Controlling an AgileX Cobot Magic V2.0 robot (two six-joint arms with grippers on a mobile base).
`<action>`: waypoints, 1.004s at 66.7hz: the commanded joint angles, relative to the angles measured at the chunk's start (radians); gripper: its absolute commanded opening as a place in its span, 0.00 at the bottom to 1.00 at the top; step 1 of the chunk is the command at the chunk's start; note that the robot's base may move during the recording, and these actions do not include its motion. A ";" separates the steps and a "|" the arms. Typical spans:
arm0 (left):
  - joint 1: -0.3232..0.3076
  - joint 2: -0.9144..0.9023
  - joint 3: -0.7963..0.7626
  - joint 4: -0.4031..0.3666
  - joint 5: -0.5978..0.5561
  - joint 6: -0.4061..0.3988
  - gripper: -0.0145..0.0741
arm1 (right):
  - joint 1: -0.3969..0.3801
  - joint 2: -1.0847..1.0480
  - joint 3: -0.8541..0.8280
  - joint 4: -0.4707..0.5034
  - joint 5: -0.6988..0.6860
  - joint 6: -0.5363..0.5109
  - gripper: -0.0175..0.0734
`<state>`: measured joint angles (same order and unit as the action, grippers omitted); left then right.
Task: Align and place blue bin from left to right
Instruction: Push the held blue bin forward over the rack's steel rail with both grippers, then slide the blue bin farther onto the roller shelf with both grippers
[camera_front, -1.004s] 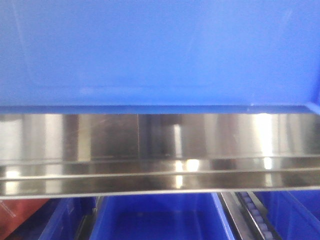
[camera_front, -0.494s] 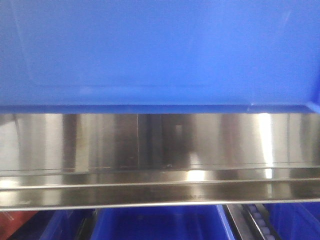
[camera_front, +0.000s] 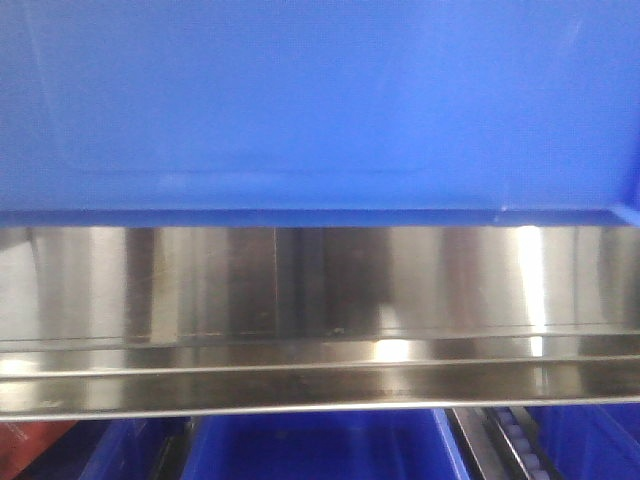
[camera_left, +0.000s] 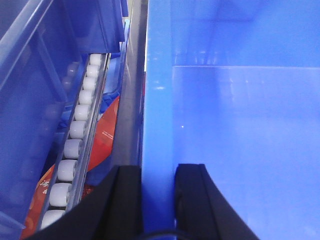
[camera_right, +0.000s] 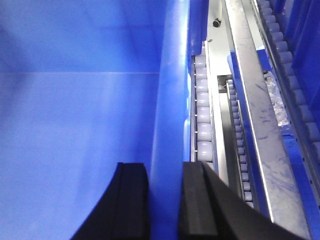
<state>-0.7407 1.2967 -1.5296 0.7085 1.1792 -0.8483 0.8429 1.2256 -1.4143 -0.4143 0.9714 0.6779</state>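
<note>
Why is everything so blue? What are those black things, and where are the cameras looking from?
This is a robot with two arms. Each arm has a camera by its end effector, the pinching part. The big blue shape is one blue bin, a plastic crate. The front camera sees its flat side, right above a shiny metal shelf, with other blue bins lower down. The left wrist camera shows the left end effector: its two black fingers pinch one side wall of the bin. The right wrist camera shows the right end effector pinching the opposite wall. Rows of white rollers run beside the bin, and a red-orange packet lies down by them on the left.
</note>
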 joint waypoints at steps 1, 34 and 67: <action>-0.011 -0.013 -0.012 0.024 -0.100 -0.001 0.04 | 0.009 -0.013 -0.026 -0.005 -0.083 -0.026 0.11; 0.130 0.210 -0.332 -0.291 -0.115 0.189 0.04 | -0.117 0.191 -0.287 0.092 0.021 -0.117 0.11; 0.253 0.350 -0.385 -0.393 -0.122 0.221 0.04 | -0.235 0.393 -0.430 0.222 0.002 -0.199 0.11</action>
<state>-0.4855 1.6596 -1.8916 0.3628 1.1626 -0.6329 0.6003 1.6065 -1.8214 -0.2374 1.0777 0.4728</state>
